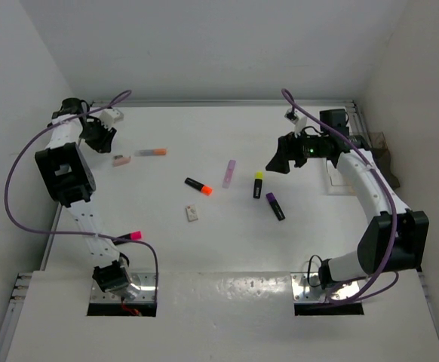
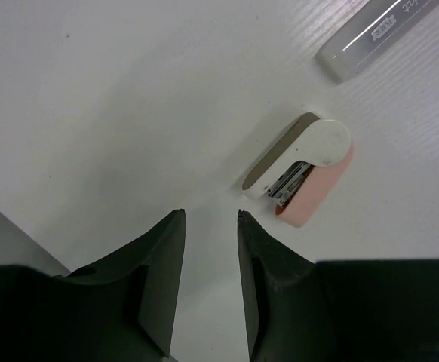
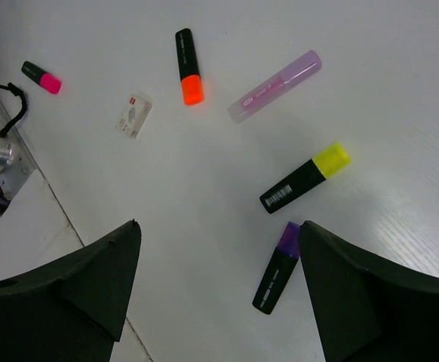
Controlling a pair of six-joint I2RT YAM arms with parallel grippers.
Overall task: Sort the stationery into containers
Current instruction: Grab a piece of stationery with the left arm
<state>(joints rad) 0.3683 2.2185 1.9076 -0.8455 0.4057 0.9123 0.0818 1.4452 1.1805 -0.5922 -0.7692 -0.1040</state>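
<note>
1. White desk (image 1: 227,249) with stationery scattered loose across its middle.
2. Near the centre lie an orange-capped highlighter (image 3: 188,66) and a lilac marker (image 3: 275,86). The yellow-capped highlighter (image 3: 305,178) and purple-capped highlighter (image 3: 277,268) lie just beside each other, closer to the right arm.
3. A small white eraser (image 3: 133,116) sits near the orange-capped one. The pink-capped highlighter (image 1: 129,237) lies well apart from the rest, beside the left arm.
4. The right hand (image 3: 219,230) hangs over the desk near the yellow and purple ones, fingers wide apart, gripping nothing.
5. The left hand (image 2: 210,220) hovers at the far left of the desk, fingers a narrow gap apart with nothing between them.
6. Just beyond its tips lies a small white-and-pink stapler (image 2: 302,170), and past that a thin pale pen (image 2: 370,34).
7. A clear tray (image 1: 334,187) sits at the desk's right edge, partly hidden by the right arm. I cannot tell what it holds.
</note>
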